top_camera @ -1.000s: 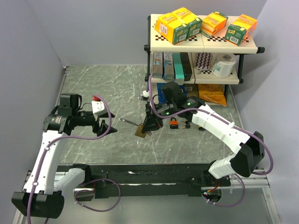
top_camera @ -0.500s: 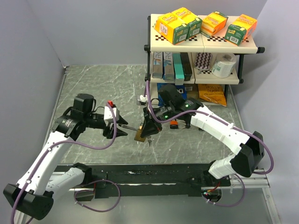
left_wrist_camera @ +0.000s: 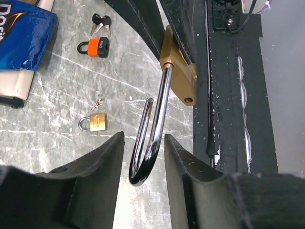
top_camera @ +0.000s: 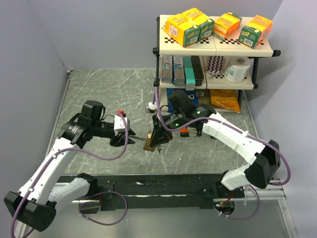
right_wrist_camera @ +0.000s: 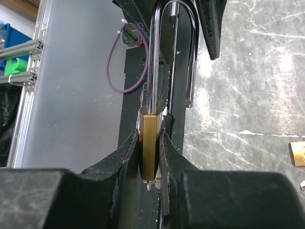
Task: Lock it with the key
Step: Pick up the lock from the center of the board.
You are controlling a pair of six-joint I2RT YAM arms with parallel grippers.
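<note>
A brass padlock [top_camera: 148,144] with a long silver shackle [left_wrist_camera: 155,133] swung open is held above the table. My right gripper [top_camera: 157,138] is shut on its brass body [right_wrist_camera: 151,143], the shackle [right_wrist_camera: 171,47] pointing away toward the left arm. My left gripper [top_camera: 129,135] is open, its fingers [left_wrist_camera: 102,162] on either side of the shackle's bend without touching it. A small metal piece [right_wrist_camera: 150,183] shows under the lock body; I cannot tell if it is the key.
On the table lie a small brass padlock [left_wrist_camera: 97,122] with keys [left_wrist_camera: 98,101], an orange padlock [left_wrist_camera: 95,46] with keys [left_wrist_camera: 101,20], and a blue bag [left_wrist_camera: 24,33]. A stocked shelf [top_camera: 213,49] stands at the back right. The black base rail [top_camera: 163,181] runs along the near edge.
My left arm has swung right toward the padlock, and its open fingers now straddle the shackle's bend. The right gripper has kept hold of the lock, shifting only slightly.
</note>
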